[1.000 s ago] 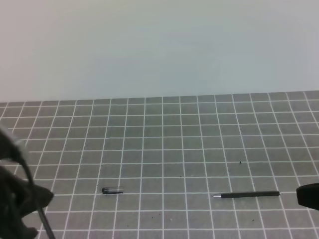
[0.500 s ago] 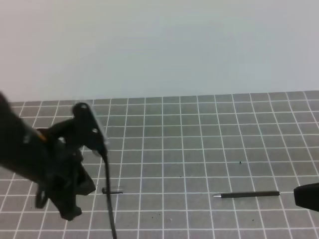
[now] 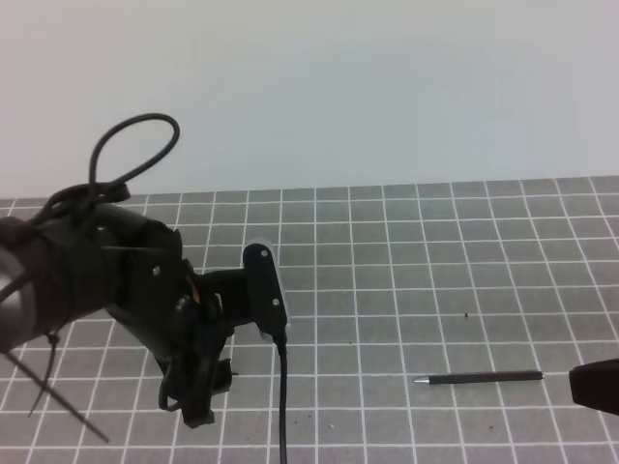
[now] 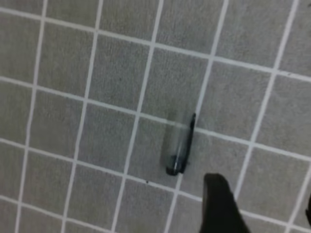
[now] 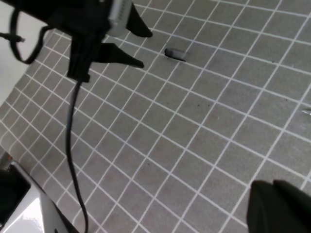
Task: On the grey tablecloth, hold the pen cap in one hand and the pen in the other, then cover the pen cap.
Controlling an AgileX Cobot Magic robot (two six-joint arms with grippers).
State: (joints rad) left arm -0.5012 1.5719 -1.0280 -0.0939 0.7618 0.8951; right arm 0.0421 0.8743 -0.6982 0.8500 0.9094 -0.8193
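The pen cap [image 4: 179,150], short and dark, lies flat on the grey tablecloth [image 3: 387,290]. In the left wrist view it sits just up and left of one fingertip [image 4: 221,204]. My left gripper [image 5: 147,48] hovers next to the pen cap [image 5: 176,53], jaws spread wide and nothing between them. In the high view the left arm's bulk hides the cap. The pen [image 3: 479,379] lies level at lower right, silver tip pointing left. My right gripper [image 3: 595,385] rests at the right edge just past the pen's end, fingers [image 5: 279,208] together and holding nothing.
A black cable [image 3: 282,406] hangs from the left wrist down to the cloth's front edge, and another loops above the arm [image 3: 135,145]. A pale wall [image 3: 309,87] rises behind the cloth. Bare grid lies between cap and pen.
The left arm has swung in from the left edge to hover over the pen cap, and its jaws have stayed open. The right gripper and the pen have stayed put.
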